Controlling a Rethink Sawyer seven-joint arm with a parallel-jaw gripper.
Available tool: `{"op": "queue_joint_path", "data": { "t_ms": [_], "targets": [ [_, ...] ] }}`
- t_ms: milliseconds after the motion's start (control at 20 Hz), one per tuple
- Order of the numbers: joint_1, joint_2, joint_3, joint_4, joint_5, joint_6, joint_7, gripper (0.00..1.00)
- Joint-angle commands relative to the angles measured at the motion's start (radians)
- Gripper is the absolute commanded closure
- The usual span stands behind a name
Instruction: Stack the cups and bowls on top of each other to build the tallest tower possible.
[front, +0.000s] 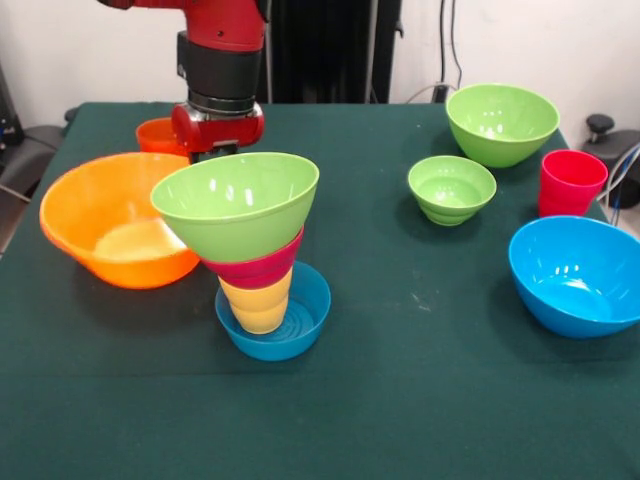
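Front view shows the tower (258, 255) left of centre on the green worktop (400, 400): a small blue bowl (290, 335) at the bottom, a ribbed yellow cup (258, 305) standing in it, a small red bowl (255, 268) on the cup, and a big green bowl (237, 205) on top, tilted toward the camera and to the left. Just behind the top bowl hangs the red and black arm with its end effector (215, 150); its fingers are hidden behind the bowl's rim, so whether they are spread or closed cannot be told. A very wide orange bowl (110, 230) sits left of the tower, with an orange cup (155, 135) behind it. To the right lie a small green bowl (452, 188), a second big green bowl (501, 122), a red cup (571, 183) and a big blue bowl (575, 275), all apart from one another.
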Motion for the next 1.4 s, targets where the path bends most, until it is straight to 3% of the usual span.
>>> {"op": "queue_joint_path", "data": {
  "t_ms": [50, 150, 600, 950, 1400],
  "targets": [
    [-0.004, 0.046, 0.057, -0.064, -0.059, -0.050, -0.075, 1.00],
    [0.043, 0.032, 0.014, -0.074, -0.054, -0.016, -0.028, 1.00],
    [0.065, -0.016, -0.009, -0.037, -0.035, -0.017, -0.006, 1.00],
    [0.019, -0.072, 0.019, 0.009, 0.015, 0.014, -0.069, 1.00],
    [-0.065, -0.181, 0.091, 0.084, 0.135, 0.086, -0.175, 1.00]
  ]
}}
